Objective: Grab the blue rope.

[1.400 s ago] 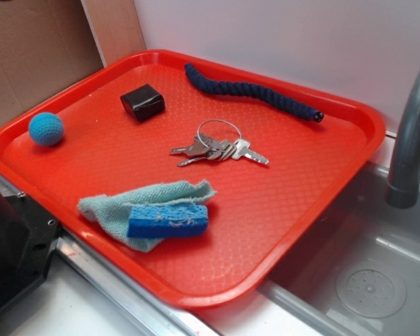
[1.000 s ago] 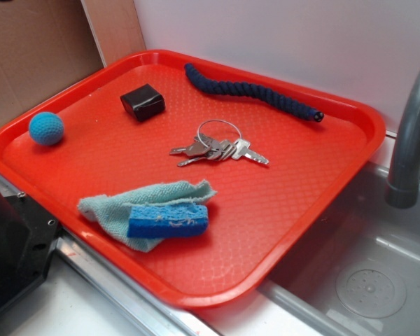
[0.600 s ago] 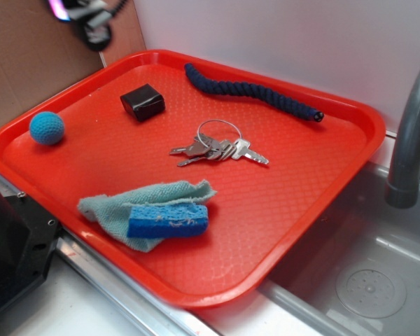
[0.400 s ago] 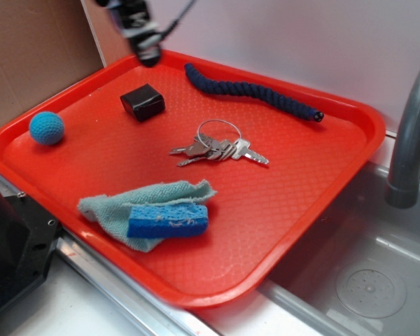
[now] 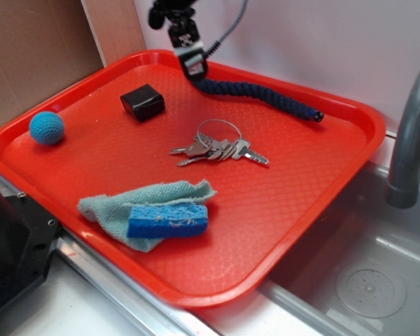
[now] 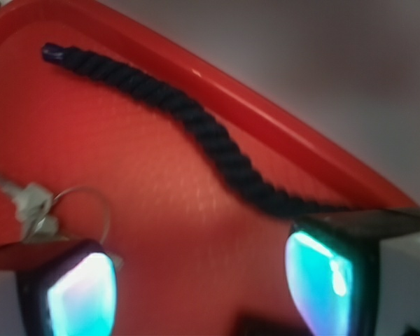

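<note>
I have the gripper [image 5: 194, 68] hanging over the far left part of the red tray [image 5: 350, 150], just above the near-wall end of the blue rope [image 5: 255, 91]; from the wrist view the two fingers [image 6: 80, 294] stand well apart, with bare tray between them and nothing held, so I read the pincer as wide and empty; the rope lies along the tray's back rim, wavy, its capped end [image 5: 318, 116] pointing toward the faucet [image 5: 409, 133] side, and it touches nothing else on the tray.

In the wrist view the rope runs diagonally and its near end passes just under one lit finger rather than between the two; so, as I judge it, the approach is not yet lined up; I would shift the pincer sideways until the cord crosses the gap squarely, and turn the wrist so the fingers straddle it across its width, not along it; a twisted cord like this should squash a little and hold well if pinched a short way in from the tip, where a grab at the very end could let it slip out.

The back rim is close; I would come down on the tray side of the rope so a finger does not land on the lip; the keys [image 5: 217, 148] and the black box [image 5: 143, 102] are apart from the cord and should not interfere; I close only once both fingers sit beside it.
</note>
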You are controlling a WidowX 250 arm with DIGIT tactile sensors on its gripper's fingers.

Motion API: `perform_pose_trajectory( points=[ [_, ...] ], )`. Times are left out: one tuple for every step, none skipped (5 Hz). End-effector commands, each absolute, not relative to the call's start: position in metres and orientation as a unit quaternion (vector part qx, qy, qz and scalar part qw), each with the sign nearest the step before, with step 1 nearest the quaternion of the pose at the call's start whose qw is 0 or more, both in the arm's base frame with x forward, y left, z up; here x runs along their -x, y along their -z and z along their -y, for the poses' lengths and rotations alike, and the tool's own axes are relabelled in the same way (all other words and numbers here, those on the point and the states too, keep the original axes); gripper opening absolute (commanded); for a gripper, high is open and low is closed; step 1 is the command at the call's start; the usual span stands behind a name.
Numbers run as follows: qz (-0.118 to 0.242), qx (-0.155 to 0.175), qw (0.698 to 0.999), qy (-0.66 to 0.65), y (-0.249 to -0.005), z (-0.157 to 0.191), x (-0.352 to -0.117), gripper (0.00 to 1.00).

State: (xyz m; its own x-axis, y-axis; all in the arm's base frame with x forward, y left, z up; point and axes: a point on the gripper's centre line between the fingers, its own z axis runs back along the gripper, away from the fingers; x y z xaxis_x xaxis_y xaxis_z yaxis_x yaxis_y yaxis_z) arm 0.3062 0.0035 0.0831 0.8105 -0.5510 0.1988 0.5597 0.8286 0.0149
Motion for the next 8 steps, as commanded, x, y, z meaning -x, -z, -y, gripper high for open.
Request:
perform_pose_trajectory(
  points=[
    [0.112, 0.004, 0.945, 0.307, -0.075, 0.003, -0.303, 1.00],
    [0.120, 0.007, 0.946, 0.300, -0.075, 0.001, -0.296, 1.00],
    [0.131, -0.004, 0.946, 0.295, -0.073, 0.001, -0.294, 1.00],
    [0.136, -0.009, 0.953, 0.272, -0.066, -0.003, -0.302, 1.00],
    [0.130, -0.001, 0.967, 0.219, -0.075, -0.012, -0.324, 1.00],
    [0.130, -0.001, 0.967, 0.219, -0.075, -0.012, -0.324, 1.00],
    [0.130, -0.001, 0.967, 0.219, -0.075, -0.012, -0.324, 1.00],
    [0.130, -0.001, 0.967, 0.219, -0.075, -0.012, -0.324, 1.00]
  ],
)
